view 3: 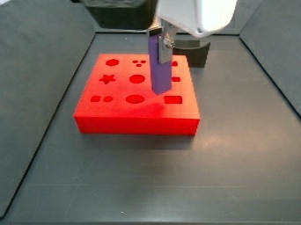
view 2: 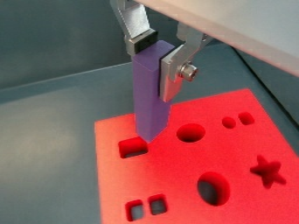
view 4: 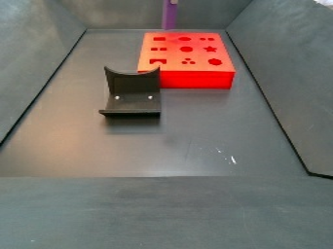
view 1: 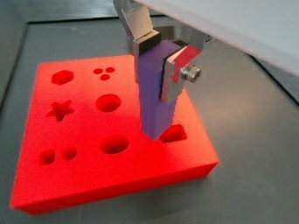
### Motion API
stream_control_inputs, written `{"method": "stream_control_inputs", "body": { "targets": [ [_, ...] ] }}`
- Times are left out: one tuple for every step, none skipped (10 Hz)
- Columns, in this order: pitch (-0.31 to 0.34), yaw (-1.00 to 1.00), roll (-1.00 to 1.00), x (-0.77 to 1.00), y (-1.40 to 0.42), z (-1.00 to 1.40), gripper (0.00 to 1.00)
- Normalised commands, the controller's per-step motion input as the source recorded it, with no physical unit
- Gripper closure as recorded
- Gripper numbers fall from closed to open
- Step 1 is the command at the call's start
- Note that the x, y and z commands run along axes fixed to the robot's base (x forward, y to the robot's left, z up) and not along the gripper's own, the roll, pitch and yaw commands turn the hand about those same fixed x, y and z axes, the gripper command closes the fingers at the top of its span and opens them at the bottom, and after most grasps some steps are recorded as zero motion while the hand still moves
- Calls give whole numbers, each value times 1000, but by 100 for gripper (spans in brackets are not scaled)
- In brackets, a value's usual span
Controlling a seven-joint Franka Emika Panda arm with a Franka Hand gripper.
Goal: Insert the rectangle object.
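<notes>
My gripper (view 1: 162, 59) is shut on the rectangle object (view 1: 158, 98), a slim purple-blue bar, gripping it near its upper end. The bar hangs upright over the red block (view 1: 82, 179). It shows in both wrist views (view 2: 149, 96) and both side views (view 3: 157, 70) (view 4: 170, 14). Its lower end is close over the block's top, next to the rectangular hole (view 2: 133, 148) near the block's edge. I cannot tell whether it touches the block. The hole also shows in a side view (view 3: 174, 99). In a wrist view the bar partly hides this hole (view 1: 176, 134).
The red block (view 3: 135, 119) has other holes: a star (view 1: 59, 110), round holes (view 1: 107, 102), an oval (view 2: 214, 187) and small squares (view 2: 145, 208). A dark grey curved holder (view 4: 130, 92) stands on the dark floor apart from the block. Walls (view 4: 39, 68) ring the floor.
</notes>
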Motion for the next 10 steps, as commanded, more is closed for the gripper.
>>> {"method": "stream_control_inputs", "body": {
  "targets": [
    [414,-620,-94,60,0,-49,100],
    [471,-563,-94,63,0,-57,100],
    [426,-560,-101,111,0,-49,100],
    [391,-557,-99,154,0,-54,100],
    [324,-549,-146,249,0,0,100],
    [116,-514,-266,574,0,-63,100],
    [57,-486,-249,689,77,-94,100],
    [46,-520,-236,669,103,-31,100],
    [99,-654,-101,434,203,-97,100],
    [216,-783,0,26,223,-49,100]
  ]
}}
